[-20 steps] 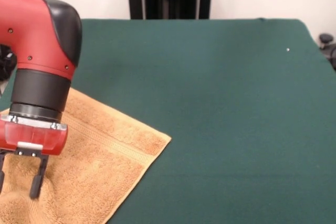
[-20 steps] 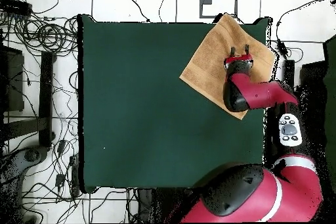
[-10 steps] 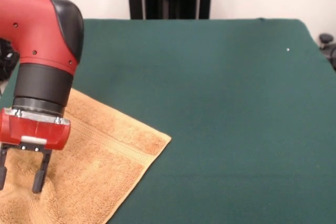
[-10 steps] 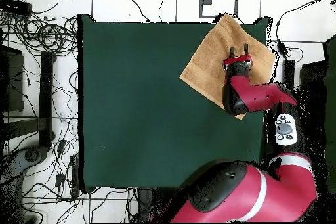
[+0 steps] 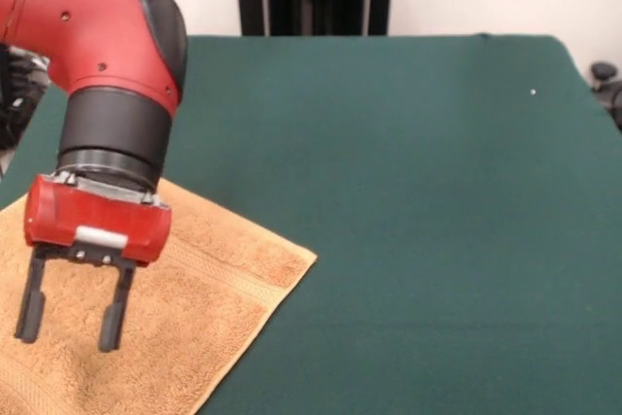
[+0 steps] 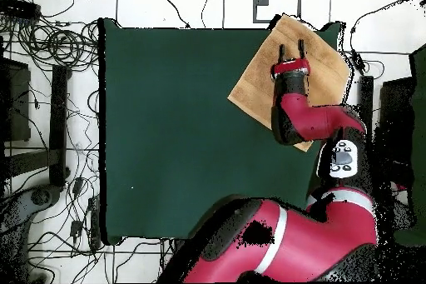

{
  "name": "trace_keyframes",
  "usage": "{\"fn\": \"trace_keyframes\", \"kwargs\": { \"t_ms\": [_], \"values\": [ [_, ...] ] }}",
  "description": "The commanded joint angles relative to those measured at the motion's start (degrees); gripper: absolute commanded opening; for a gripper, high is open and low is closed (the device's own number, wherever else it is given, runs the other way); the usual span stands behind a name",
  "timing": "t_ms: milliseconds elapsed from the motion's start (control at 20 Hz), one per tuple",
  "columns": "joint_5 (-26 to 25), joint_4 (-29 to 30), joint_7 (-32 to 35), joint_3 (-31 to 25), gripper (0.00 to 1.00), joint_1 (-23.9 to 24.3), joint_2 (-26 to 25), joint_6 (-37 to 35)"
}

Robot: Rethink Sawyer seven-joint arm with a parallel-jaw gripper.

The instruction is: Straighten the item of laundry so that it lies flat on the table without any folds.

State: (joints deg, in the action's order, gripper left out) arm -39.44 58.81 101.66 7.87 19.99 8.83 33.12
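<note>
Here towel (image 5: 204, 308) under end effector (image 5: 68, 325), prongs spread

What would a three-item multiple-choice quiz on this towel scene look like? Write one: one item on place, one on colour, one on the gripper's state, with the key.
1. Where does the towel lie on the table in the overhead view?
A. centre
B. top right corner
C. bottom left corner

2. What colour is the table's cover?
A. dark green
B. white
C. blue

3. How does the gripper stand?
A. shut on the towel
B. open above the towel
C. out of sight

Key:
1 B, the towel sits by the table's top right corner, one tip past the top edge.
2 A, green cloth shows in both views.
3 B, the two fingers stand apart with nothing between them.
</note>
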Motion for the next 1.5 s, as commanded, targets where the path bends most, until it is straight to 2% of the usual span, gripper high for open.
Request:
{"fn": "trace_keyframes", "kwargs": {
  "t_ms": [50, 150, 300, 350, 400, 500, 550, 600, 650, 700, 750, 950, 1150, 1500],
  "values": [
    [-3.70, 3.41, 0.43, 1.58, 1.00, -2.77, -3.68, -1.52],
    [-10.09, 1.88, 5.34, -0.42, 1.00, -2.62, -3.21, -5.63],
    [-36.77, 3.62, 21.73, -14.38, 1.00, 0.60, 1.30, -20.86],
    [-42.72, 10.60, 18.64, -26.37, 1.00, 7.55, 3.94, -29.46],
    [-46.32, 17.08, 15.08, -35.93, 1.00, 13.85, 4.25, -35.75],
    [-32.43, 15.80, 15.08, -50.56, 1.00, 26.76, -5.16, -49.33],
    [-25.48, 15.16, -29.20, -57.87, 1.00, 33.22, -9.86, -56.13],
    [-21.87, 14.47, -33.45, -57.98, 1.00, 33.62, -11.69, -57.75],
    [-17.35, 13.22, -35.88, -57.26, 1.00, 33.33, -13.50, -60.86],
    [-15.24, 13.01, -38.41, -57.47, 1.00, 33.62, -14.57, -62.58],
    [-11.73, 12.50, -37.99, -55.98, 1.00, 32.50, -14.69, -65.52],
    [-3.58, 11.22, -46.44, -56.94, 1.00, 33.45, -18.67, -75.42],
    [1.32, 9.77, -49.72, -55.92, 1.00, 32.73, -19.91, -78.63],
    [8.10, 7.88, -49.38, -52.27, 1.00, 29.79, -19.07, -81.35]
  ]
}}
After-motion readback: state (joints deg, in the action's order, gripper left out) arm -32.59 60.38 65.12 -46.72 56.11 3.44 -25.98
